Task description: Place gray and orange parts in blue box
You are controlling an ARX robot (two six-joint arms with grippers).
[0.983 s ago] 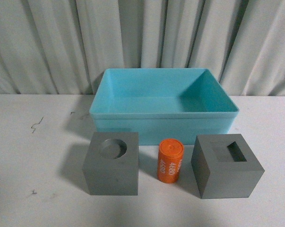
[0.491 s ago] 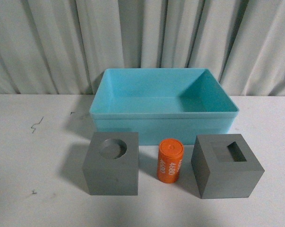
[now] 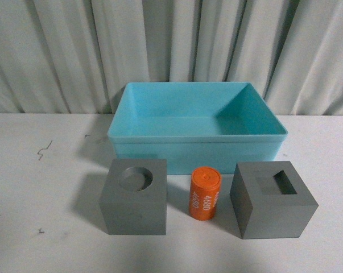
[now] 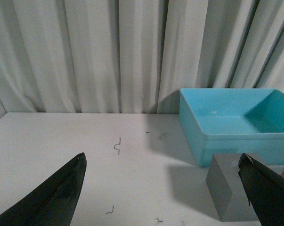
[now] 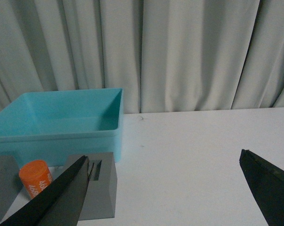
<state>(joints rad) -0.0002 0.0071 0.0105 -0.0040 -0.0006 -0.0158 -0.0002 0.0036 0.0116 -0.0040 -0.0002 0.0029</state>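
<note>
In the front view the blue box (image 3: 197, 149) stands empty at the middle back of the white table. In front of it stand a gray cube with a round recess (image 3: 135, 196), an orange cylinder marked "4680" (image 3: 205, 193) and a gray cube with a square recess (image 3: 272, 199). Neither arm shows in the front view. My left gripper (image 4: 163, 188) is open and empty, with the round-recess cube (image 4: 231, 190) beside one finger. My right gripper (image 5: 165, 186) is open and empty, with the square-recess cube (image 5: 101, 188) behind one finger, the cylinder (image 5: 34, 176) and the box (image 5: 61, 122) beyond.
Gray pleated curtains (image 3: 171, 45) close off the back of the table. Small dark marks (image 3: 44, 149) dot the tabletop on the left. The box also shows in the left wrist view (image 4: 236, 120).
</note>
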